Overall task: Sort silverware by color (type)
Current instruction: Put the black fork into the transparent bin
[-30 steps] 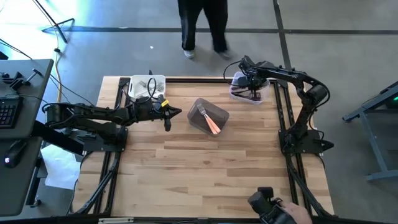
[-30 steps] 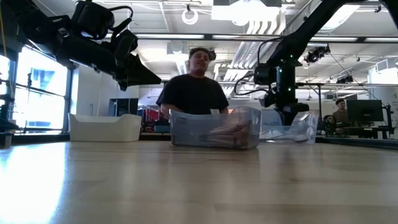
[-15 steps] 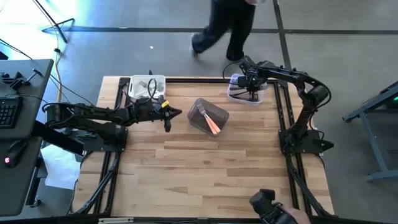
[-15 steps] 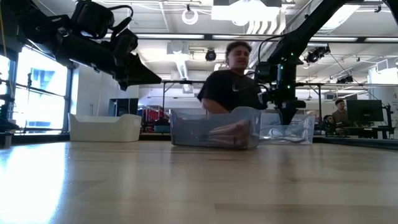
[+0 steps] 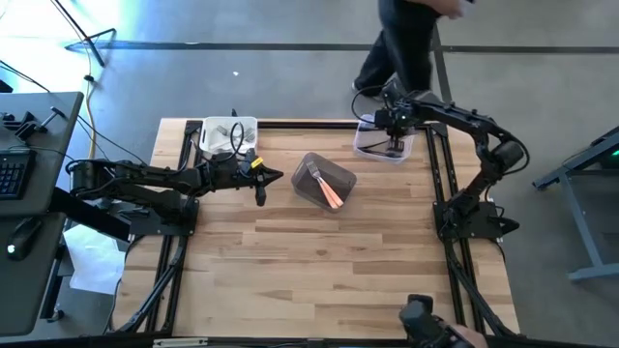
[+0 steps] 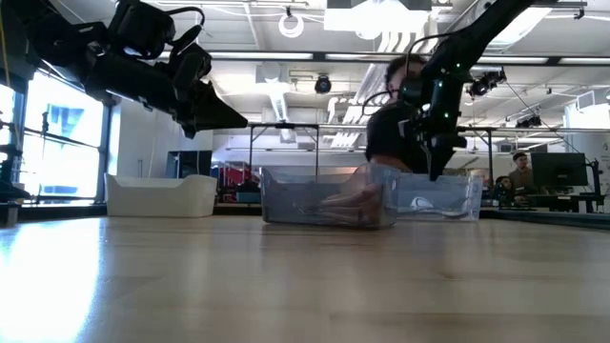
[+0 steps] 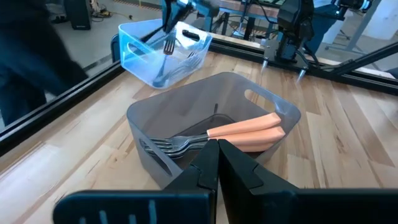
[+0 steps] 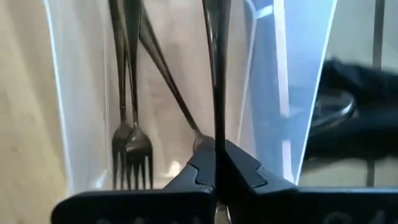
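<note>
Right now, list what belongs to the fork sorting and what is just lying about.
Job: orange forks in grey tub; dark forks in clear tub; fork in right pincer; white tub.
Lying about: keyboard; person beyond the table.

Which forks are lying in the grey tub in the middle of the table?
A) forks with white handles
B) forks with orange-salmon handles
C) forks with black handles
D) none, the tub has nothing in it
B: in the left wrist view the grey tub holds forks with orange-salmon handles, their silvery tines pointing to the left; the high view shows the same orange handles inside it.
</note>
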Tool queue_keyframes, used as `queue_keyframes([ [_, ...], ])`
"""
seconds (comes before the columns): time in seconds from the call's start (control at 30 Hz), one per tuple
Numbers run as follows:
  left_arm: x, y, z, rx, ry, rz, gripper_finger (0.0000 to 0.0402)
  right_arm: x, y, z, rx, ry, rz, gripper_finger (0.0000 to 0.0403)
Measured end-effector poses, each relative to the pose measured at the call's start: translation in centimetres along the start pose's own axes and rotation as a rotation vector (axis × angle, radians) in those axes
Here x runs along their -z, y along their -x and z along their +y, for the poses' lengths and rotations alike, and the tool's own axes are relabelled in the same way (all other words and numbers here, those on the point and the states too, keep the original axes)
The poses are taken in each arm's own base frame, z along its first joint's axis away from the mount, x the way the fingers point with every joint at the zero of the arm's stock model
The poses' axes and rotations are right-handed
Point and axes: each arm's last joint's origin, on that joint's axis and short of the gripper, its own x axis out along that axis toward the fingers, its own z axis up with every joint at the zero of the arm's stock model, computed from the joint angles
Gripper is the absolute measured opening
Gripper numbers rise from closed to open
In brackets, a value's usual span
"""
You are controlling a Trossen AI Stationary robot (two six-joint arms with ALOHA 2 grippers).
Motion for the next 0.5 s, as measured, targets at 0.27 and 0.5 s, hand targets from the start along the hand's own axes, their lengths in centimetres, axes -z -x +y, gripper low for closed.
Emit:
queue_keyframes([
  [0.27, 0.0, 0.0, 0.0, -0.001, -0.001, 0.002, 0.0, -0.7, 0.2, -0.4, 0.0, 0.125, -0.132, 0.0001],
  [0.5, 0.1, 0.0, -0.2, 0.007, -0.004, 0.013, 0.0, -0.8, -0.2, -0.7, 0.047, 0.108, -0.096, 0.0001],
])
